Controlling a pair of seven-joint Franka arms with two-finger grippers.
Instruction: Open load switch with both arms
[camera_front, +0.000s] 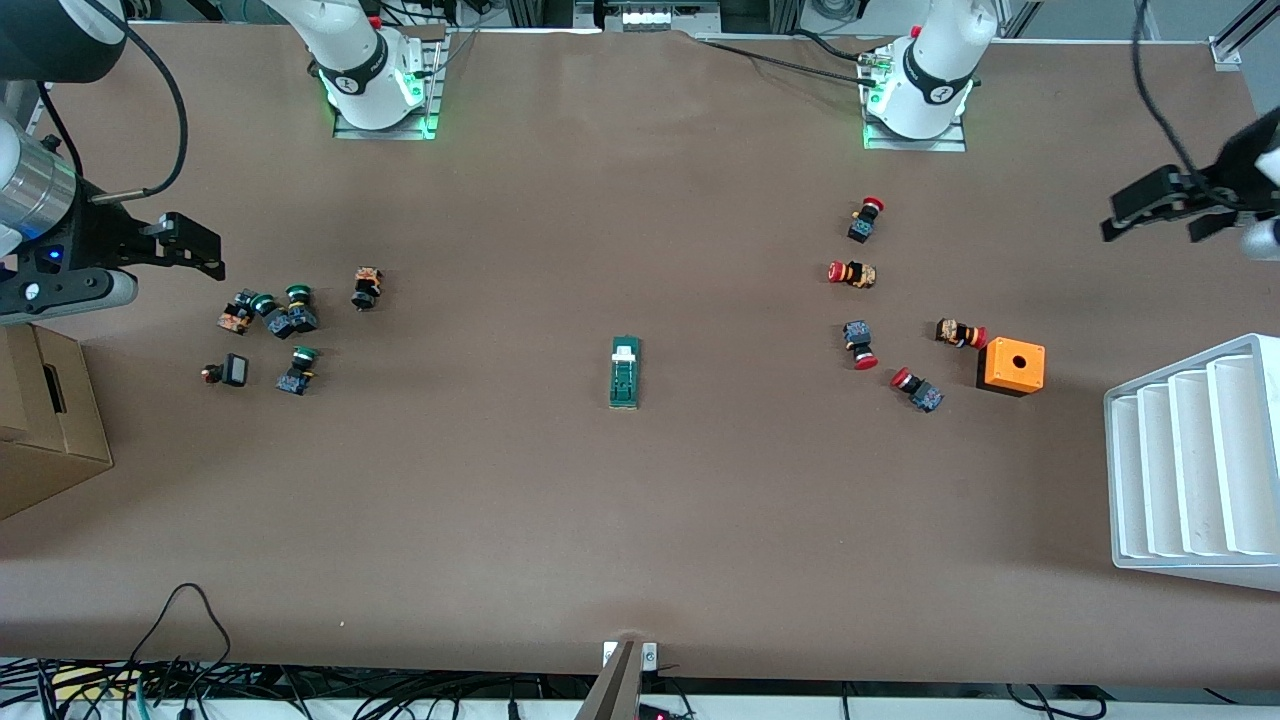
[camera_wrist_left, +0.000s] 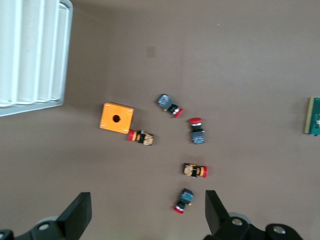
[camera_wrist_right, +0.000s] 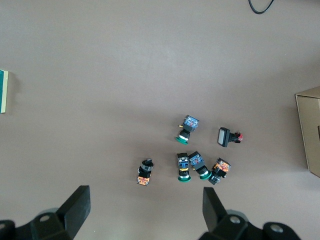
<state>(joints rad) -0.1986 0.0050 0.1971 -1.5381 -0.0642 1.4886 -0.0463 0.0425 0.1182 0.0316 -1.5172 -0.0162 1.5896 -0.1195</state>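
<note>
- Load switch (camera_front: 625, 372) lies flat at mid bench, alone, long axis running toward the front camera, white plastic piece at the end nearer the arm bases; wide bare brown surface all around it.
- Bench (camera_front: 640, 520) has a matte brown cover, smooth; the broad strip nearest the front camera is bare.
- Left pincer (camera_front: 1160, 212) hangs in the air over the bench edge at the left arm's end, fingers spread wide, holding nothing; its arm is mostly cut off by the frame.
- Right pincer (camera_front: 190, 245) hangs over the right arm's end of the bench, beside the green-capped buttons, fingers spread wide, empty; arm partly out of frame.
- Red-capped push buttons (camera_front: 865, 218), five of them, lie scattered loosely toward the left arm's end, most tipped on their sides.
- Orange box (camera_front: 1012, 366), square with a round hole on top, touches or nearly touches one red button.
- White ribbed tray (camera_front: 1190, 460) has slanted slots of hard plastic and is cut off at the frame edge.
- Green-capped push buttons (camera_front: 298, 322) are clustered toward the right arm's end, some touching; small parts are hard to make out.
- Cardboard box (camera_front: 45, 420) sits at the bench edge, partly cut off.
- In the left wrist view the switch shows only as a sliver at the frame edge (camera_wrist_left: 313, 116).
</note>
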